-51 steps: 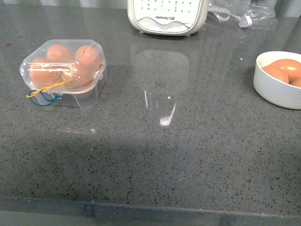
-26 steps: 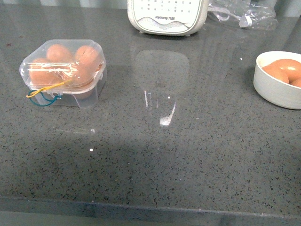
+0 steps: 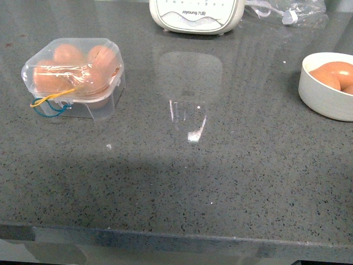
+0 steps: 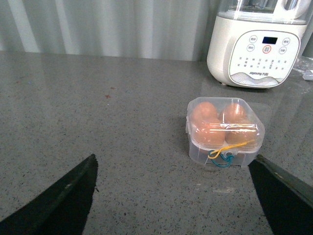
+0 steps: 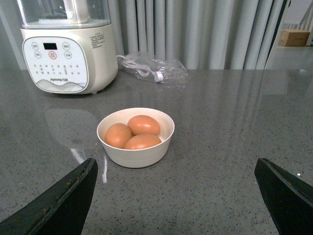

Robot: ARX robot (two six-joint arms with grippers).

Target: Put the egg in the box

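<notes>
The box [image 3: 73, 74] sits lid-shut on the worktop [image 3: 182, 182], well left of the white bowl [image 5: 136, 138], and looks full with four eggs. The bowl keeps three spare eggs [image 5: 143, 125] from rolling. Both arms hang back, fingers [image 4: 58, 196] spread apart and empty, so the job looks finished

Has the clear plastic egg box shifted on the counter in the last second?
No. The clear plastic egg box sits higher in the front view, but the white appliance and white round bowl rose equally, so the camera moved, not the box.
</notes>
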